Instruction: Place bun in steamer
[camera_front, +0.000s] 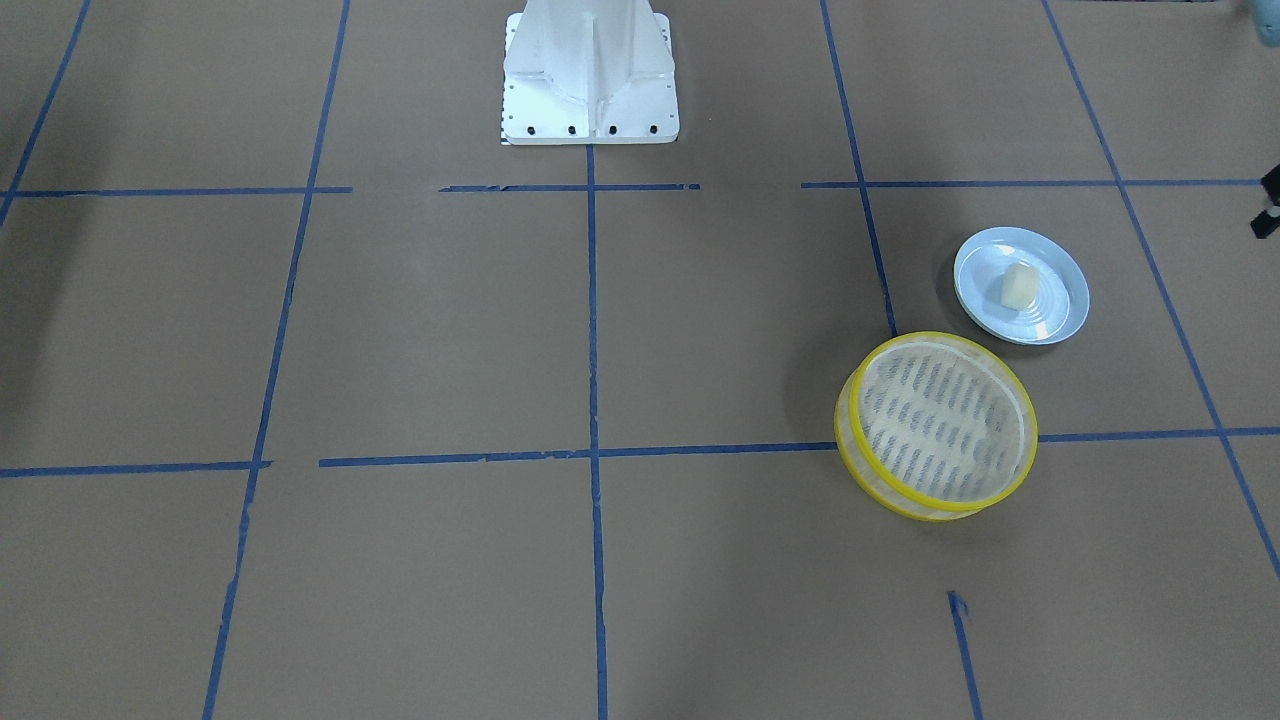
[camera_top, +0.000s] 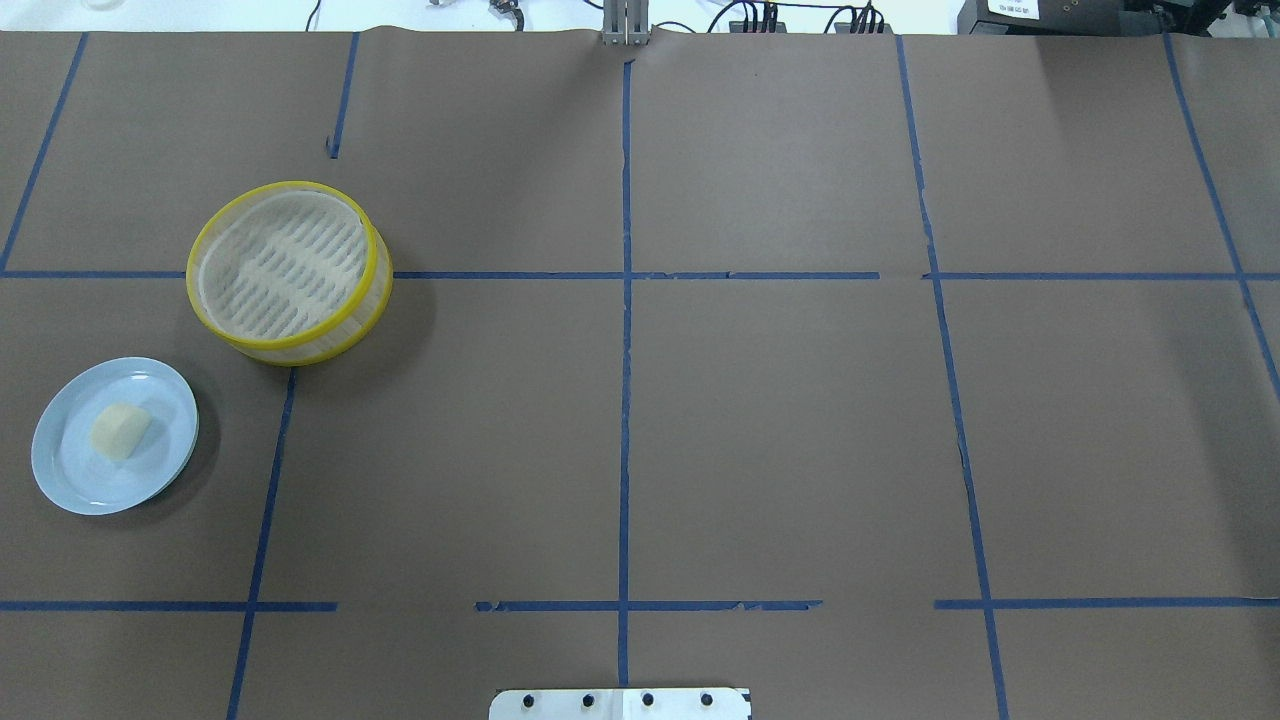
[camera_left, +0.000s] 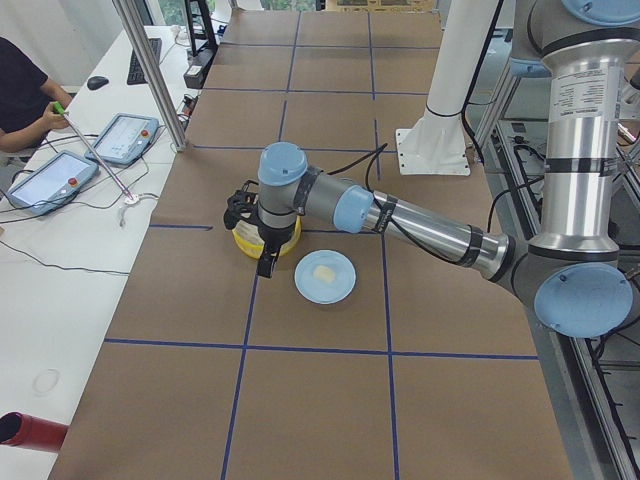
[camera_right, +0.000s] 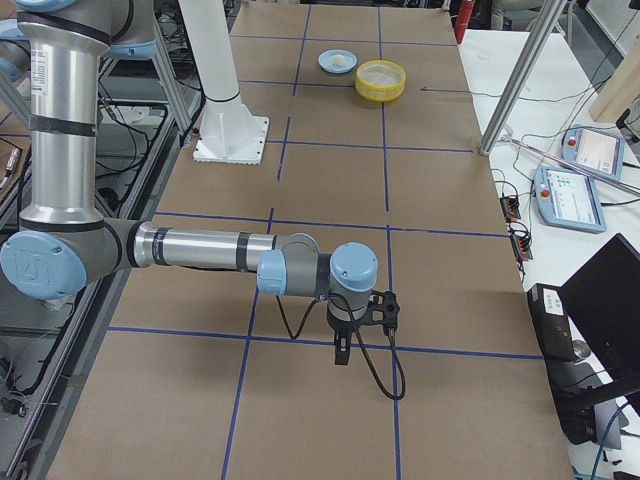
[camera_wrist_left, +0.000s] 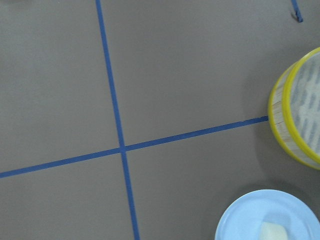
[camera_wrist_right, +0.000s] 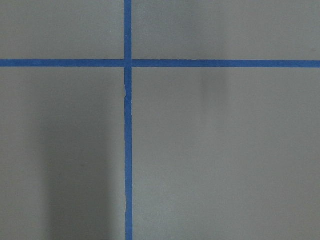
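Observation:
The bun (camera_front: 1018, 285) is a small cream lump lying on a pale blue plate (camera_front: 1060, 312); it also shows in the overhead view (camera_top: 120, 431) and at the bottom edge of the left wrist view (camera_wrist_left: 274, 232). The steamer (camera_front: 938, 338), with yellow rims and a slatted floor, stands empty beside the plate (camera_top: 70, 482). My left gripper (camera_left: 264, 262) shows only in the exterior left view, held in the air over the steamer and plate area; it is wide open. My right gripper (camera_right: 341, 352) shows only in the exterior right view, far from both, wide open.
The table is covered in brown paper with a blue tape grid. The white robot base (camera_front: 590, 90) stands at the middle of the robot's edge. A metal post (camera_left: 150, 70) and operator tablets (camera_left: 120, 138) stand at the far side.

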